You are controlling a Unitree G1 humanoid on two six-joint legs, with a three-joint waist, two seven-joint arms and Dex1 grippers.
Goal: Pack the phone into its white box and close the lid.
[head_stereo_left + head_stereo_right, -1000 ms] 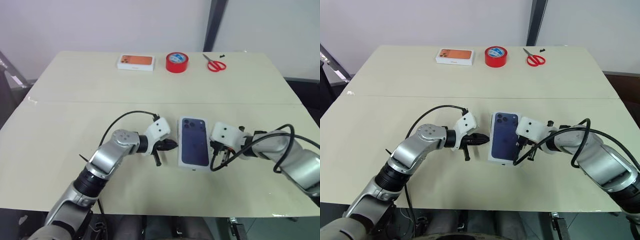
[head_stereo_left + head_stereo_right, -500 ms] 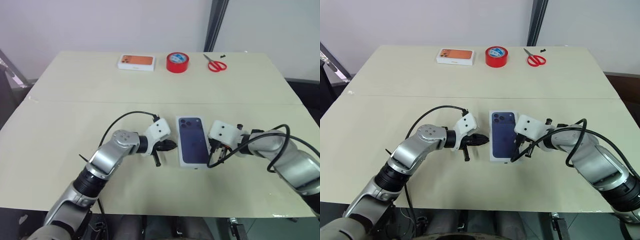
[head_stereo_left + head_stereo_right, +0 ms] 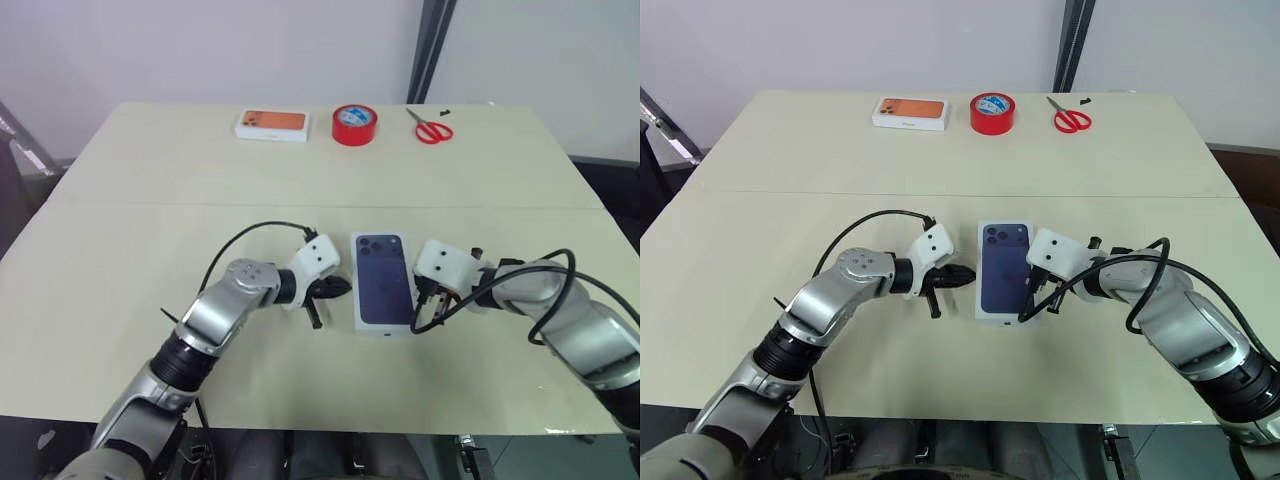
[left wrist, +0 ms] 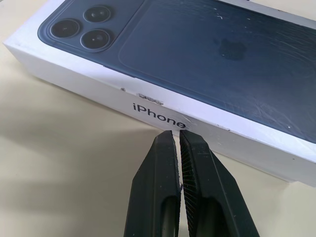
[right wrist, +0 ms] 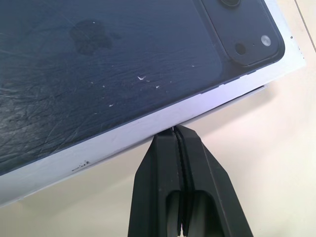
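The white box [image 3: 385, 293] lies flat on the bench [image 3: 120, 230], close to the front edge and about in the middle. Its lid is on. The top of the lid shows a dark blue picture of the back of a phone, with three round camera rings in one corner. The side wall of the box is white, and the word "iPhone" is printed on it.

The left end effector [image 3: 343, 289] sits just beside the left long side of the box. Its two black fingers [image 4: 163, 197] are pressed together, with only a thin line between them. They hold nothing. In the left wrist view the tips point at the white side wall, right under the printed word. The tips are very near the wall, but I cannot tell if they touch it.

The right end effector [image 5: 178, 136] is at the right long side of the box. Its fingers are squeezed tight together and hold nothing. In the right wrist view the tips sit right at the bottom edge of the box wall and seem to touch it.

Far back on the bench lie another white box with an orange picture [image 3: 272, 124], a red roll of tape [image 3: 354, 124] and red scissors [image 3: 431, 128]. They are well apart from the end effectors.
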